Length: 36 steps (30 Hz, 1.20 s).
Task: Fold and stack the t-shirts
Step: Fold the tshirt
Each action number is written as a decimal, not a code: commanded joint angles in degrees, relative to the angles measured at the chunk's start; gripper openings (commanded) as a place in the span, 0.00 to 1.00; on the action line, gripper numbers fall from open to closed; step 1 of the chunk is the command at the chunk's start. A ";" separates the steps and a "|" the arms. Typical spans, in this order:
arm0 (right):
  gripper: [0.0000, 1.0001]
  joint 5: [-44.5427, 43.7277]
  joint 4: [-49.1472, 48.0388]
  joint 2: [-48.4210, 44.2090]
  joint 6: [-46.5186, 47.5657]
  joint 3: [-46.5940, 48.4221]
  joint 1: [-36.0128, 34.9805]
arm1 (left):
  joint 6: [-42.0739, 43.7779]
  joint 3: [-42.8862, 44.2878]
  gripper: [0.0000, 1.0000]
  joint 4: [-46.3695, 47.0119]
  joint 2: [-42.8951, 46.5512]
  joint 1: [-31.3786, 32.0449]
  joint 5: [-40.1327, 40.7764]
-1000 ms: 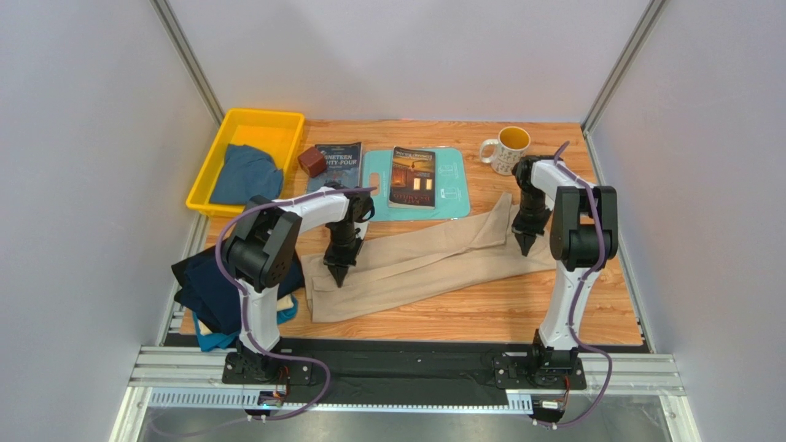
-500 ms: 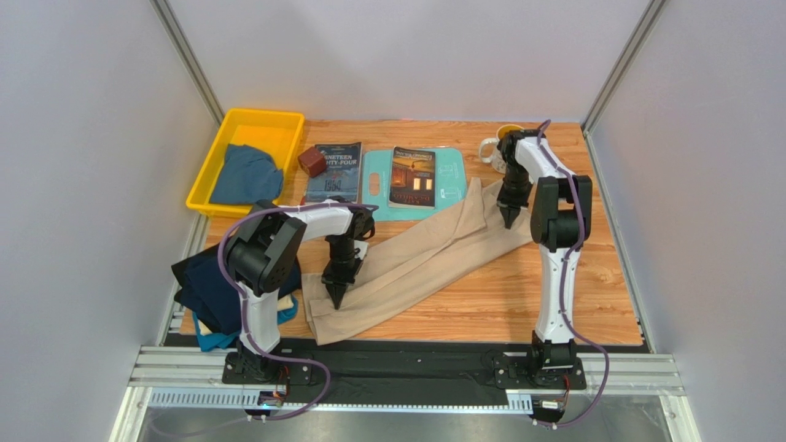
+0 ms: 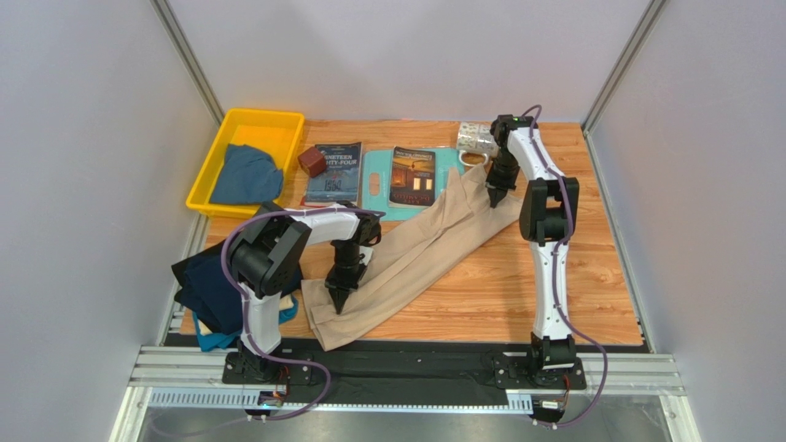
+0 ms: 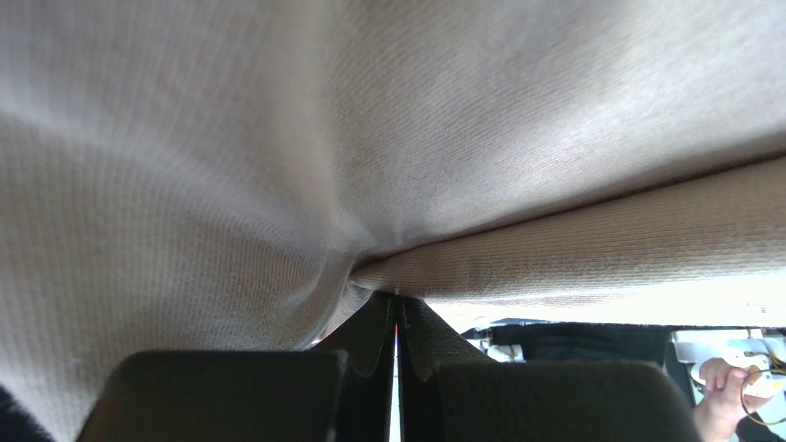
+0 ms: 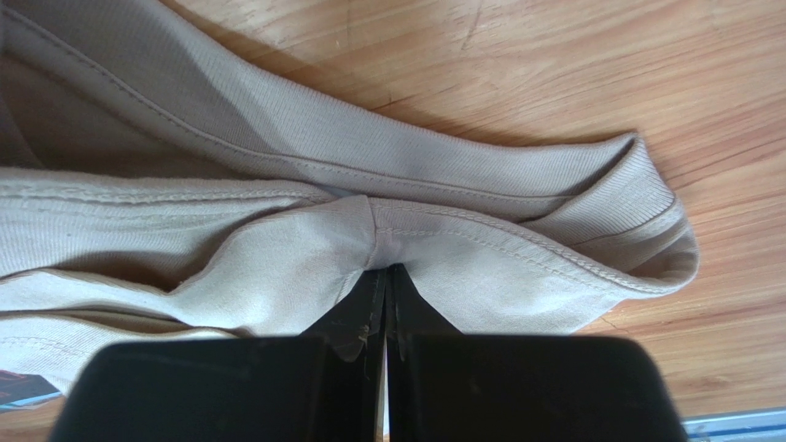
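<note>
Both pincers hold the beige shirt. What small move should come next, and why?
Probably the right pincer should draw its end toward the bare table at the right. The beige t-shirt is bunched into a long band, its far end overlaps the teal board and sits close to the mug, while the left pincer grips the near end.

Wooden plank counter (image 3: 461, 295), light brown grain.

Far left corner: yellow rectangular plastic bin (image 3: 267, 117).

Just right of the bin: small brown cube (image 3: 313, 162), touching or nearly touching a dark paperback book (image 3: 334, 171) lying flat.

Far edge, centre: flat light-teal board with a handle hole (image 3: 376, 184), carrying a second dark-covered book (image 3: 412, 175) face up.

Far edge, right of centre: white patterned mug (image 3: 475, 138), apparently on its side.
</note>
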<state>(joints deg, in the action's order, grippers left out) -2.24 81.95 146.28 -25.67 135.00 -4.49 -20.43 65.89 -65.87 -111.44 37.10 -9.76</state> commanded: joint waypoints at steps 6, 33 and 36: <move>0.00 -1.72 -5.75 -1.17 -0.34 -5.62 -0.25 | 0.38 0.91 0.00 0.65 -0.62 0.52 1.85; 0.25 -3.12 -8.30 -16.82 -1.22 -21.89 -1.13 | 2.76 11.64 0.15 -4.18 3.16 0.52 11.34; 0.13 -4.44 -6.46 -14.45 -1.40 -20.83 -1.57 | 3.20 9.19 0.11 -3.57 2.02 0.60 10.12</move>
<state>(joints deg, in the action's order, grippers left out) -4.73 74.61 130.41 -26.76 113.65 -5.13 -18.92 76.88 -68.16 -109.40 37.47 0.62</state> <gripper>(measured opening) 0.185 0.138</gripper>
